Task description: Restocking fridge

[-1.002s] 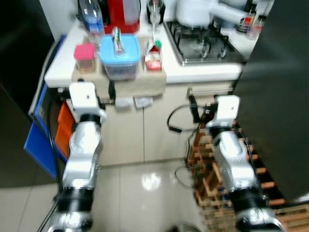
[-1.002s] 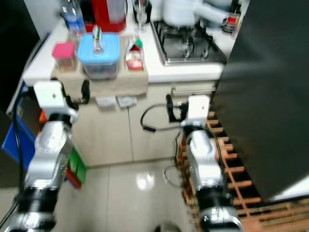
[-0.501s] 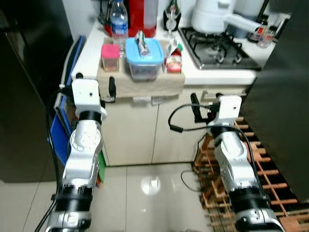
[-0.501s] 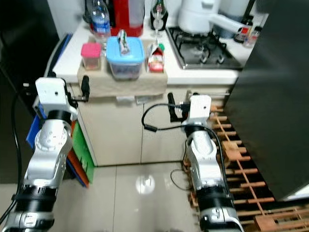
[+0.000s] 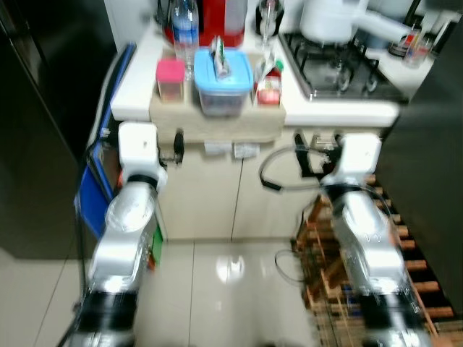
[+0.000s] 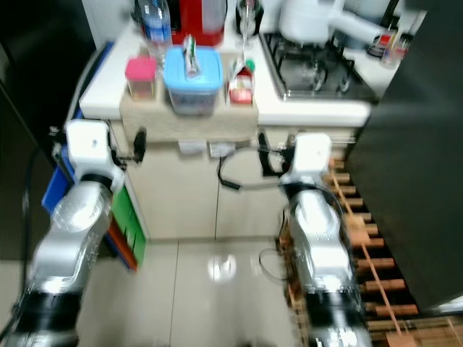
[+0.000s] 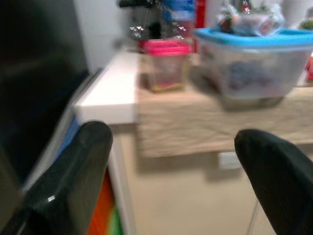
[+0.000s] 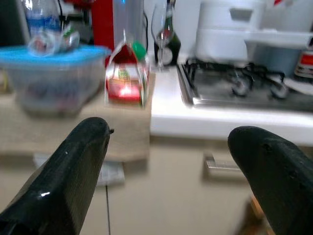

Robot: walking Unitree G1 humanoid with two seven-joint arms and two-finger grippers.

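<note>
A wooden tray sits on the white counter's front edge. It carries a pink-lidded jar, a blue-lidded clear container with a pouch lying on its lid, and a small red and green carton. A water bottle and a red appliance stand behind them. Both silver arms are held out in front of the cabinet, slightly above counter height. My left gripper is open and faces the jar and container. My right gripper is open too, facing the carton. Neither touches anything.
A gas stove with a white appliance lies right of the tray. A dark door panel stands close on the right, another dark surface on the left. A wooden rack and a black cable are by my right arm.
The whole picture has shifted and blurred, so the camera has moved; the counter sits a little more centred. Both arms have moved a little and both grippers stay open.
</note>
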